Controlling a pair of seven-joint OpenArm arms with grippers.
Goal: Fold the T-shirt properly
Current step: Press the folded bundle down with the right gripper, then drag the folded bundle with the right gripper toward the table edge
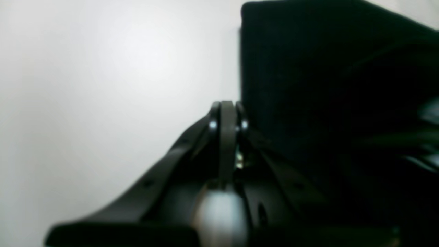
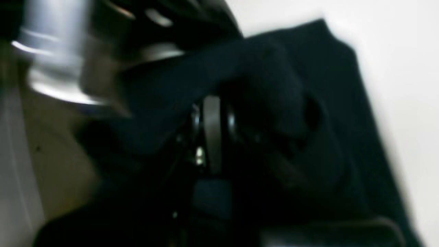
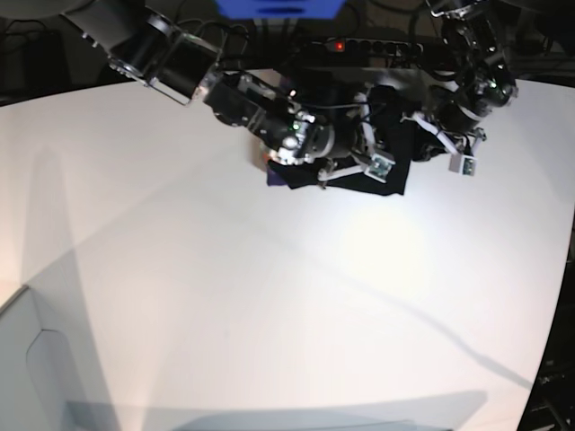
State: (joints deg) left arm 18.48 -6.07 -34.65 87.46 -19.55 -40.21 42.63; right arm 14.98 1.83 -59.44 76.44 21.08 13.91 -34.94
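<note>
Base view: the T-shirt (image 3: 391, 175) lies as a small dark bundle at the far edge of the white table (image 3: 269, 296), between the two arms.
Progress: judging by its compact shape, most folds look done; a last fold or a tidy-up may remain.
Right gripper (image 2: 212, 113): black cloth is draped around it and seems pinched in its narrow jaws, though blur leaves some doubt.
Left gripper (image 1: 227, 113): jaws drawn together on nothing, just beside a straight folded edge of the shirt (image 1: 329, 85).
Surface: plain white, smooth, brightly lit, bare apart from the shirt.
Room: dark clutter and a power strip (image 3: 364, 45) with a red light behind the table.
</note>
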